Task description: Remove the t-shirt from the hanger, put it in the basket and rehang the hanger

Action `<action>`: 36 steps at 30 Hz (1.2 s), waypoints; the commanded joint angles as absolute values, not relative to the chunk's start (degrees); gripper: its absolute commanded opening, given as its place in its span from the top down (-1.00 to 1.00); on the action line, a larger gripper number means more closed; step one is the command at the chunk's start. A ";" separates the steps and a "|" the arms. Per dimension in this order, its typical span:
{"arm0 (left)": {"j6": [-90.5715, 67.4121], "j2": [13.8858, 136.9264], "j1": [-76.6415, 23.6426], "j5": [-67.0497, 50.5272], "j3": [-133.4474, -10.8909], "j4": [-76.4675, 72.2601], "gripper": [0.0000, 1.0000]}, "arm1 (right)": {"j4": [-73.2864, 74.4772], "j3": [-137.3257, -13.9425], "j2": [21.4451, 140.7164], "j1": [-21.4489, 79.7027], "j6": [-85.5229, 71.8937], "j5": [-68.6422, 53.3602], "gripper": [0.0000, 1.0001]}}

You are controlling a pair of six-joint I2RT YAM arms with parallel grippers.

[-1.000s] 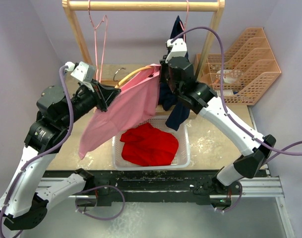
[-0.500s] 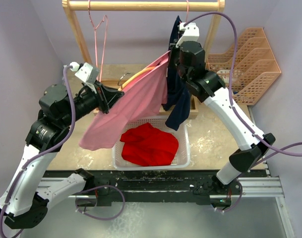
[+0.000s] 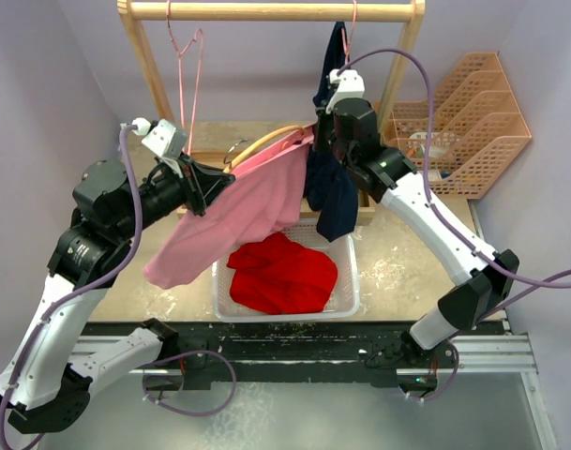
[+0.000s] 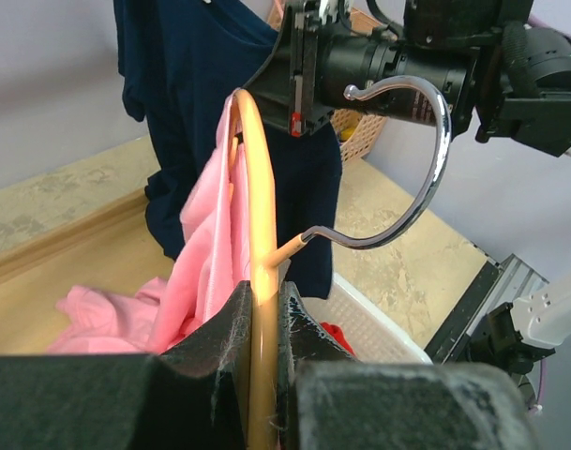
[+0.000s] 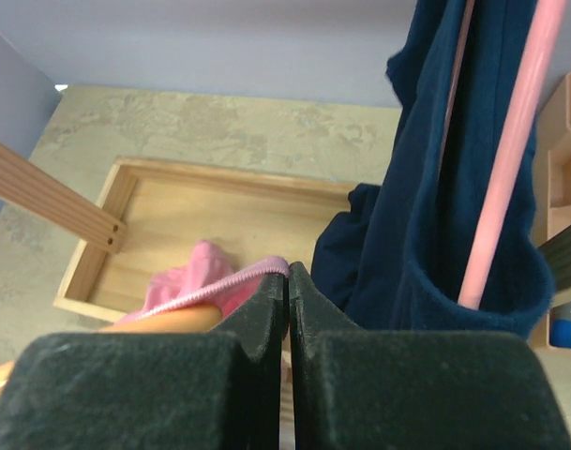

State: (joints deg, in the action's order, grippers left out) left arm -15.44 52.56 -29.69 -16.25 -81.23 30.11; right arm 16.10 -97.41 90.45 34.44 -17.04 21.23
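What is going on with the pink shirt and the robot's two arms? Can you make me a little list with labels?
left tool: shut on the yellow-orange hanger
right tool: shut on an edge of the pink t-shirt
pink t-shirt: partly on the yellow-orange hanger, stretched between the two tools
white basket: holds red clothes
navy shirt: hangs from the rail on a pink hanger
task: not done, the t-shirt is not yet off the hanger

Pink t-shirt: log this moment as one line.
left gripper: shut on hanger | right gripper: shut on pink t-shirt edge | pink t-shirt: draped on hanger, not yet off
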 commanded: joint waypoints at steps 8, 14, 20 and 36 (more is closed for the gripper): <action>-16.98 45.02 -29.62 -17.62 -83.03 21.54 1.00 | 15.69 -89.16 87.36 27.86 -16.38 30.07 1.00; -19.20 46.18 -29.62 -13.06 -79.70 14.50 1.00 | 12.40 -87.36 84.03 32.29 -12.89 23.57 1.00; -22.49 50.72 -29.62 -11.84 -77.36 2.54 1.00 | 12.49 -89.39 82.27 40.67 -9.49 19.64 1.00; -24.89 65.44 -29.63 -3.41 -80.25 -10.97 1.00 | 11.43 -83.71 75.26 57.57 -8.20 16.16 1.00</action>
State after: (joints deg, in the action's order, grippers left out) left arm -23.70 65.39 -29.69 -8.19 -76.36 -1.43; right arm 13.23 -86.50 78.76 55.81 -8.51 15.92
